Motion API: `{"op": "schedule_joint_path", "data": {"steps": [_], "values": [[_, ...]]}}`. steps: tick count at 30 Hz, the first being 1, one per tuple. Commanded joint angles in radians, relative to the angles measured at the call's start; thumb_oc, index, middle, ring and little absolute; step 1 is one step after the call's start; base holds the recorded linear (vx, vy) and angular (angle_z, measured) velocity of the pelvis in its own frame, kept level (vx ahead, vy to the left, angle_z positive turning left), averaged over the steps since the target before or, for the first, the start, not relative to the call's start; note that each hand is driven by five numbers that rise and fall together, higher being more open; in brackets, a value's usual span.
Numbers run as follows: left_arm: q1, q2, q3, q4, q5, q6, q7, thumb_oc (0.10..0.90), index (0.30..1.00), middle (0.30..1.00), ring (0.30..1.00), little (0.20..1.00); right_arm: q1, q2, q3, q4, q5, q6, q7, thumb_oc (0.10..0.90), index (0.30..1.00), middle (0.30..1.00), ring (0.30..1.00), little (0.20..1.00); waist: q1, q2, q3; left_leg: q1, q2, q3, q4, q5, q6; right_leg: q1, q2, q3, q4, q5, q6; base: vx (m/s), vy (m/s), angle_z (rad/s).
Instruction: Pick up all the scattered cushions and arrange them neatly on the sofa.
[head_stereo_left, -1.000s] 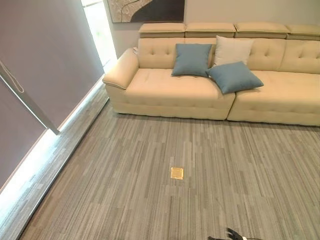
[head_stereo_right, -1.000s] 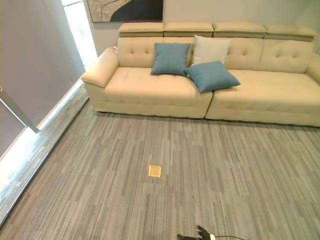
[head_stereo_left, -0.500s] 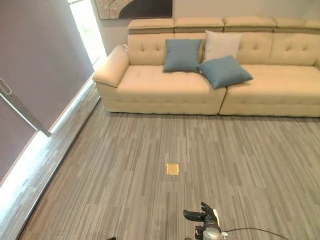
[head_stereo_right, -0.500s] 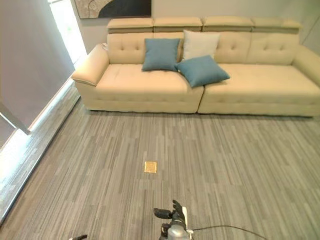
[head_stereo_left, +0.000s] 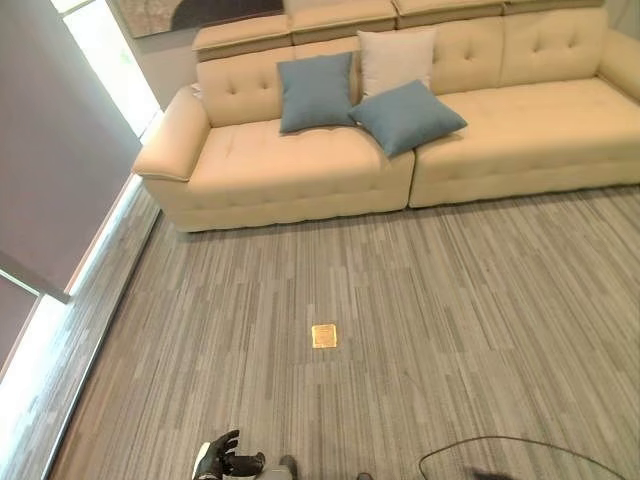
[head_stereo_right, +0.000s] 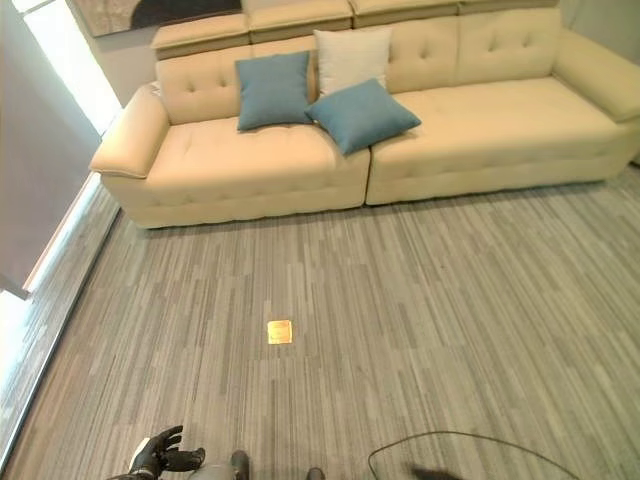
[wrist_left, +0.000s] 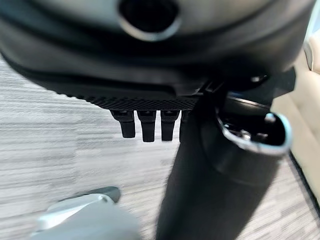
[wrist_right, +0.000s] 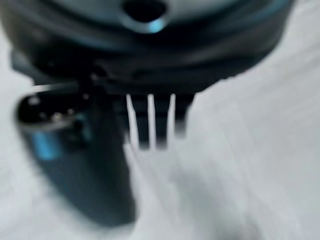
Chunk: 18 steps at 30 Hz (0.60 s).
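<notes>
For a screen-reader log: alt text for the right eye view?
A cream sofa holds two blue cushions and a white cushion near its left end. Grey striped carpet with a brass floor plate; left hand at bottom.

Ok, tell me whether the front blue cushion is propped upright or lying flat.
Lying flat. The front blue cushion rests face-up on the sofa seat, while the other blue cushion and white cushion lean upright against the backrest.
</notes>
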<state>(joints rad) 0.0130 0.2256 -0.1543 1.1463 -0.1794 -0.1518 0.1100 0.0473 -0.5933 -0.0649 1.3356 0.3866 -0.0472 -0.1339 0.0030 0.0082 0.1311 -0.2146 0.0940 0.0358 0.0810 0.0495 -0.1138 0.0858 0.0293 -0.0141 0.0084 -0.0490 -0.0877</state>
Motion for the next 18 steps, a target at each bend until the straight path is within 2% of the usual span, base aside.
{"op": "schedule_joint_path", "data": {"steps": [1, 3, 5, 7, 8, 9, 11, 12, 13, 14, 15, 17, 18], "values": [[0.005, 0.054, 0.021, 0.028, -0.013, -0.010, -0.012, 0.800, 0.900, 0.900, 0.900, 0.900, -0.043, -0.021, -0.048, 0.033, -0.068, -0.037, 0.013, 0.800, 0.900, 0.900, 0.900, 0.900, 0.068, -0.020, -0.015, -0.027, -0.017, 0.027, -0.087, 0.120, 0.042, 0.149, -0.065, 0.048, -0.029, -0.038, 0.173, 0.54, 0.267, -0.54], [0.008, 0.048, 0.034, 0.058, 0.008, -0.004, -0.002, 0.800, 0.900, 0.900, 0.900, 0.900, -0.048, 0.040, -0.028, 0.021, -0.103, -0.044, -0.012, 0.800, 0.900, 0.900, 0.900, 0.900, 0.079, -0.026, -0.036, -0.023, -0.045, 0.010, -0.073, 0.109, 0.062, 0.163, -0.083, 0.063, -0.013, -0.038, 0.187, 0.40, 0.234, -0.63], [-0.004, 0.049, 0.035, 0.088, 0.020, 0.004, 0.002, 0.800, 0.900, 0.900, 0.900, 0.900, -0.052, 0.099, -0.012, 0.011, -0.110, -0.048, -0.025, 0.800, 0.900, 0.900, 0.900, 0.900, 0.089, -0.050, -0.049, -0.027, -0.085, 0.018, -0.037, 0.085, 0.089, 0.144, -0.111, 0.071, 0.060, 0.035, 0.217, 0.34, 0.227, -0.29], [-0.006, 0.046, 0.041, 0.093, 0.016, 0.010, 0.004, 0.800, 0.900, 0.900, 0.900, 0.900, -0.047, 0.160, 0.005, 0.000, -0.113, -0.046, -0.039, 0.800, 0.900, 0.900, 0.900, 0.900, 0.084, -0.059, -0.053, 0.018, -0.116, 0.034, -0.040, 0.048, 0.121, 0.096, -0.136, 0.074, 0.201, 0.128, 0.259, 0.30, 0.244, -0.25], [-0.009, 0.045, 0.040, 0.088, 0.013, 0.010, 0.005, 0.800, 0.900, 0.900, 0.900, 0.900, -0.050, 0.177, 0.015, -0.017, -0.115, -0.046, -0.040, 0.800, 0.900, 0.900, 0.900, 0.900, 0.082, -0.054, -0.047, 0.033, -0.127, 0.040, -0.039, 0.036, 0.136, 0.067, -0.153, 0.066, 0.286, 0.207, 0.281, 0.20, 0.191, -0.13], [-0.010, 0.045, 0.040, 0.088, 0.013, 0.011, 0.005, 0.800, 0.900, 0.900, 0.900, 0.900, -0.051, 0.177, 0.015, -0.017, -0.115, -0.045, -0.041, 0.800, 0.900, 0.900, 0.900, 0.900, 0.083, -0.051, -0.050, 0.030, -0.124, 0.040, -0.038, 0.038, 0.135, 0.063, -0.149, 0.068, 0.284, 0.211, 0.281, 0.19, 0.197, -0.04], [-0.017, 0.044, 0.029, 0.083, 0.019, 0.014, 0.015, 0.800, 0.900, 0.900, 0.900, 0.900, -0.068, 0.211, 0.032, -0.050, -0.115, -0.050, -0.058, 0.800, 0.900, 0.900, 0.900, 0.900, 0.069, -0.020, -0.036, 0.098, -0.127, 0.037, -0.051, 0.009, 0.158, -0.007, -0.166, 0.027, 0.438, 0.283, 0.279, 0.28, 0.241, 0.08], [-0.018, 0.046, 0.023, 0.083, 0.027, 0.016, 0.021, 0.800, 0.900, 0.900, 0.900, 0.900, -0.072, 0.224, 0.038, -0.068, -0.114, -0.053, -0.064, 0.800, 0.900, 0.900, 0.900, 0.900, 0.058, 0.008, -0.030, 0.144, -0.120, 0.026, -0.062, -0.005, 0.166, -0.060, -0.163, 0.004, 0.492, 0.289, 0.267, 0.38, 0.261, 0.24], [-0.016, 0.047, 0.022, 0.085, 0.033, 0.016, 0.024, 0.800, 0.900, 0.900, 0.900, 0.900, -0.069, 0.233, 0.043, -0.079, -0.114, -0.055, -0.066, 0.800, 0.900, 0.900, 0.900, 0.900, 0.043, 0.020, -0.017, 0.183, -0.125, 0.011, -0.073, -0.018, 0.172, -0.097, -0.168, -0.018, 0.523, 0.253, 0.252, 0.41, 0.214, 0.24], [-0.015, 0.046, 0.022, 0.089, 0.037, 0.018, 0.024, 0.800, 0.900, 0.900, 0.900, 0.900, -0.064, 0.245, 0.050, -0.088, -0.114, -0.059, -0.068, 0.800, 0.900, 0.900, 0.900, 0.900, 0.027, 0.030, -0.009, 0.222, -0.128, -0.005, -0.084, -0.031, 0.174, -0.132, -0.166, -0.041, 0.517, 0.221, 0.241, 0.55, 0.145, 0.37], [-0.011, 0.045, 0.019, 0.090, 0.053, 0.018, 0.024, 0.800, 0.900, 0.900, 0.900, 0.900, -0.055, 0.260, 0.062, -0.096, -0.122, -0.061, -0.074, 0.800, 0.900, 0.900, 0.900, 0.900, 0.001, 0.043, 0.002, 0.273, -0.130, -0.027, -0.098, -0.053, 0.174, -0.187, -0.163, -0.077, 0.442, 0.165, 0.226, 0.55, 0.059, 0.53], [-0.008, 0.044, 0.013, 0.098, 0.073, 0.018, 0.028, 0.800, 0.900, 0.900, 0.900, 0.900, -0.048, 0.260, 0.064, -0.105, -0.125, -0.063, -0.078, 0.800, 0.900, 0.900, 0.900, 0.900, -0.028, 0.041, 0.009, 0.316, -0.133, -0.046, -0.100, -0.085, 0.166, -0.218, -0.161, -0.094, 0.345, 0.134, 0.219, 0.40, -0.023, 0.72], [-0.007, 0.044, 0.013, 0.098, 0.073, 0.018, 0.028, 0.800, 0.900, 0.900, 0.900, 0.900, -0.048, 0.260, 0.064, -0.106, -0.125, -0.062, -0.079, 0.800, 0.900, 0.900, 0.900, 0.900, -0.031, 0.043, 0.012, 0.322, -0.132, -0.048, -0.101, -0.088, 0.166, -0.212, -0.160, -0.097, 0.346, 0.131, 0.218, 0.43, -0.116, 0.62]]}}
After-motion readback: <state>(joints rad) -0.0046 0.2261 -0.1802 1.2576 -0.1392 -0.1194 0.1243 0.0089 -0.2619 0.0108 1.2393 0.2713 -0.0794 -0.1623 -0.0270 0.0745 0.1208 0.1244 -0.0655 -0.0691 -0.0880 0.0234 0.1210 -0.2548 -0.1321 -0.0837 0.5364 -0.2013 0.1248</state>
